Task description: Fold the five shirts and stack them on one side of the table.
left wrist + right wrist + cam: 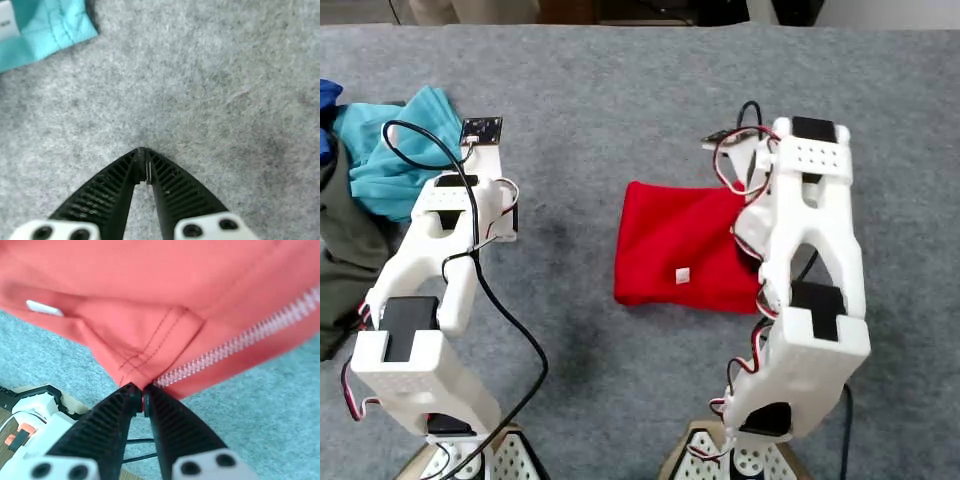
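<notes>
The right gripper (143, 395) pinches a stitched corner of the red shirt (675, 250) at the middle of the table (620, 90), soft light cloth I'd hold by its seams, while the left gripper (144, 162) sits closed and empty.

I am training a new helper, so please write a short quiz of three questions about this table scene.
1. True or false: the left tool holds the teal shirt.
2. Which shirt does the right tool pinch? A) the red shirt B) the teal shirt C) a yellow shirt
3. Fill in: the heap of shirts lies beside the ___ arm.
Key: 1 false, it is shut over the bare table; 2 A; 3 left.
</notes>
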`<state>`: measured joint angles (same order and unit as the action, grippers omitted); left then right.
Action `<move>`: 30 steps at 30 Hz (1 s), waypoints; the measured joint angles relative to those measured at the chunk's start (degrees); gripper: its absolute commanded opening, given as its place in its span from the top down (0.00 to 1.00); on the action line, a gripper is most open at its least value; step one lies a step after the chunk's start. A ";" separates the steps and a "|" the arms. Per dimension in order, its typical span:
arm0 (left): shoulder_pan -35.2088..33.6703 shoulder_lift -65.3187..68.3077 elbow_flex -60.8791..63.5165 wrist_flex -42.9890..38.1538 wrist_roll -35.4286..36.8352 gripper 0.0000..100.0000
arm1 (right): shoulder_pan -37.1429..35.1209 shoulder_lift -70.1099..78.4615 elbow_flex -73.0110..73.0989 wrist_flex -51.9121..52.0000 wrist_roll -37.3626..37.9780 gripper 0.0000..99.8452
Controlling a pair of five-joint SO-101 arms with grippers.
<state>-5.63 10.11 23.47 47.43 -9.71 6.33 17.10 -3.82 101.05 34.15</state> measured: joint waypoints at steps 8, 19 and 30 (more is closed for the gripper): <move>0.00 0.00 0.00 0.00 0.00 0.98 | 6.33 -0.70 0.00 0.00 4.66 0.99; 0.00 0.00 0.00 0.00 0.00 0.98 | 16.26 -7.38 0.00 0.00 15.30 0.99; 0.00 0.00 0.00 0.00 0.00 0.98 | 17.85 -8.53 0.00 0.00 18.37 0.82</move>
<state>-5.63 10.11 23.47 47.43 -9.71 24.18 8.57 -3.82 101.05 52.53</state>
